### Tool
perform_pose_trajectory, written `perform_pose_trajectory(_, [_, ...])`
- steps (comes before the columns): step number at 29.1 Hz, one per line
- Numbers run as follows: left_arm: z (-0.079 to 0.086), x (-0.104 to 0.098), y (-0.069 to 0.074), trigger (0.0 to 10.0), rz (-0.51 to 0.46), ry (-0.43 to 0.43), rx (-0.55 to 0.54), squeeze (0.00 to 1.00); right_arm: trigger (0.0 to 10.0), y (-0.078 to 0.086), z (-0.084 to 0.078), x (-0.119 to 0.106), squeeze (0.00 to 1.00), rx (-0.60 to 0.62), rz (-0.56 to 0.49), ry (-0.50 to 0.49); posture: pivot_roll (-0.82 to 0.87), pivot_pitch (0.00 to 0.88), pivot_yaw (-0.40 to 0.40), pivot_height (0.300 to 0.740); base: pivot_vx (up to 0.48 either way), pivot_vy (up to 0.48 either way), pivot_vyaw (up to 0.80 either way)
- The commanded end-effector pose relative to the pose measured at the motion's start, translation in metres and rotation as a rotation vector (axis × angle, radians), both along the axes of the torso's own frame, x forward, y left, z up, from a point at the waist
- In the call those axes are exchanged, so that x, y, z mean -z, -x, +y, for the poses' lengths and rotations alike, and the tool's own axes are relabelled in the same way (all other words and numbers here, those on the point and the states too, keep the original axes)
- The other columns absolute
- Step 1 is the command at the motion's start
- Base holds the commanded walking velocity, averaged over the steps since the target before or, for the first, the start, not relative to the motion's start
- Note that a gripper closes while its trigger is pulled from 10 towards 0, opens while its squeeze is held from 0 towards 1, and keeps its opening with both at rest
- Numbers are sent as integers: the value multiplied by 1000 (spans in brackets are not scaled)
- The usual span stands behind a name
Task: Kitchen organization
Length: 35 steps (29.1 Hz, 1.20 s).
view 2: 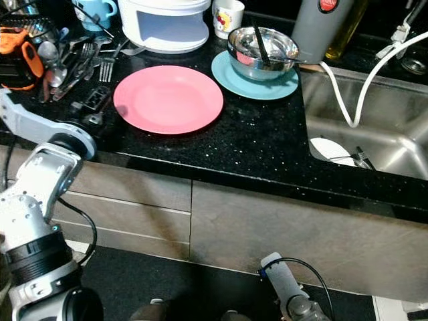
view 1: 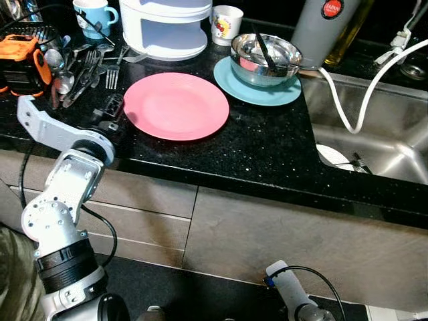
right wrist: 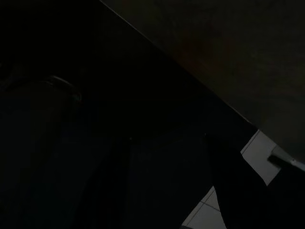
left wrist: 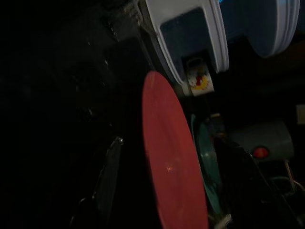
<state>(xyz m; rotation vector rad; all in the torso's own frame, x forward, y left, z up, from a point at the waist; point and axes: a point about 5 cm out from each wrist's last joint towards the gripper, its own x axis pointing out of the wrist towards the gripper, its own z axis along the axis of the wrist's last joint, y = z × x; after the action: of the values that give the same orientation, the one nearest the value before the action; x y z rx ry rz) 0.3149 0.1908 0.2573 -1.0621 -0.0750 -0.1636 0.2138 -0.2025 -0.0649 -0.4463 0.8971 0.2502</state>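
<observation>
Beside the pink plate [view 1: 176,105], on its side toward the cutlery, my left gripper [view 1: 111,111] rests low over the black countertop [view 1: 267,154], its black fingers lying just off the plate's rim; whether they are parted or closed I cannot tell, since they blur into the dark stone. Past the plate from my gripper sits a teal plate [view 1: 257,91] carrying a steel bowl [view 1: 266,59] with a dark utensil standing in it. Behind the pink plate stands a white container [view 1: 166,28], with a small printed cup [view 1: 226,24] beside it and a blue mug [view 1: 94,16] on its other side. A heap of forks and spoons [view 1: 80,70] lies near my gripper, away from the plate, next to an orange and black tool [view 1: 21,61]. Beyond the teal plate is a grey flask [view 1: 325,30], and further along the steel sink [view 1: 374,137] with a white hose [view 1: 364,93] hanging into it. My right arm [view 1: 291,291] hangs idle below the counter edge, by the drawer fronts; its wrist view is too dark to tell its fingers' state.
</observation>
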Motion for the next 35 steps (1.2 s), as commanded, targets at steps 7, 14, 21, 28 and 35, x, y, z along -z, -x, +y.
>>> perform_pose_trajectory(7, [-19,13,-5,10000,87,18,156,0,10000,8,-2,5,0,23,23,5,49,155,-54,740,0,0,0])
perform_pose_trajectory(14, [-29,12,-3,0,90,-4,250,0,10000,9,-2,5,0,27,20,6,46,148,-50,740,0,0,0])
perform_pose_trajectory(21, [-30,16,-2,0,124,-12,265,0,10000,9,-2,5,0,28,18,6,45,148,-49,740,0,0,0])
perform_pose_trajectory(28, [-30,13,-3,0,114,-31,266,0,10000,8,-2,5,0,33,15,2,42,150,-49,740,0,0,0])
perform_pose_trajectory(35, [-30,11,-2,0,111,-37,234,0,10000,8,-1,4,0,47,9,-23,42,151,-49,740,0,0,0])
